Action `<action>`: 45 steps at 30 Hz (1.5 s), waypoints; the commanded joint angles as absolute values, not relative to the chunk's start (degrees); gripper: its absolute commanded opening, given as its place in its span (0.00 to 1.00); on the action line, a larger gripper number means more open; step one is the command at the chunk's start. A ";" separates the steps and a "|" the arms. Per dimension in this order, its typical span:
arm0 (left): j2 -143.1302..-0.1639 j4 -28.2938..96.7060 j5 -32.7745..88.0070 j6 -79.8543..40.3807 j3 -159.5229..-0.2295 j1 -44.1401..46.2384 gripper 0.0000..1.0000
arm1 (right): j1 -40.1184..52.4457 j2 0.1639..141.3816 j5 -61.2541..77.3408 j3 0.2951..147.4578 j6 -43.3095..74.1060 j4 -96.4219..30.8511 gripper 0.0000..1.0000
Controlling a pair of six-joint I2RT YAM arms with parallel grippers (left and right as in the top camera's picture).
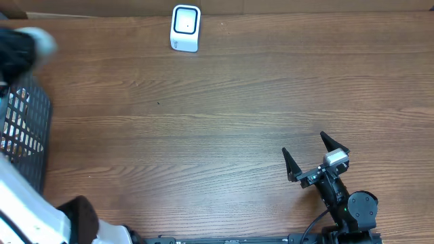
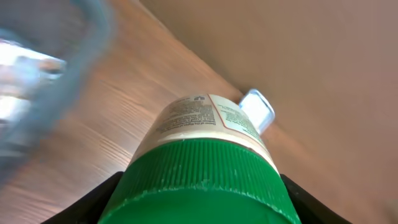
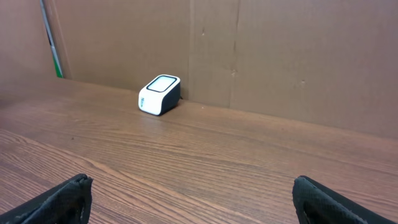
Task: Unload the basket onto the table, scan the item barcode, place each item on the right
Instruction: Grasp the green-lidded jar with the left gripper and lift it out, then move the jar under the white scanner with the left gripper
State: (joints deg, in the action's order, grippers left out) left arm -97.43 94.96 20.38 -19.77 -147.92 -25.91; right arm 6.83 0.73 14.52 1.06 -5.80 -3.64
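On the bench (image 1: 237,102), the scanner (image 1: 184,28) stands ahead and left of the right end effector (image 1: 304,142), the basket (image 1: 24,125) far to its left. The bottle (image 2: 199,143) sits in the left end effector (image 2: 199,199).

Overhead camera looks straight down on the wooden worktop (image 1: 224,115). Right wrist camera sits low, facing the distant barcode scanner (image 3: 159,94); left wrist camera, tight behind a green-capped jar (image 2: 199,180), shares that scanner.

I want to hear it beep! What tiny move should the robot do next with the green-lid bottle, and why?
Probably carry the green-lidded bottle to the right, closer to the white scanner. The left end effector grips the bottle, but the scanner sits well to the right of it, at the table's far edge by the cardboard wall, likely too far to read the label.
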 commanded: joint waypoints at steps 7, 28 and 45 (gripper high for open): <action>-97.93 96.79 10.37 -15.68 -140.73 2.48 0.39 | 6.72 0.16 13.80 0.45 -5.78 -3.31 1.00; -113.58 74.08 4.49 -21.96 -102.21 29.91 0.40 | 6.72 0.16 13.80 0.45 -5.78 -3.31 1.00; -122.91 68.34 5.32 -24.49 -102.15 36.23 0.45 | 6.72 0.16 13.78 0.45 -5.78 -3.31 1.00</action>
State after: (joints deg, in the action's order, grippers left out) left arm -122.19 68.97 5.30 -23.11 -102.10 35.73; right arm 6.83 0.73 14.55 1.06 -5.82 -3.66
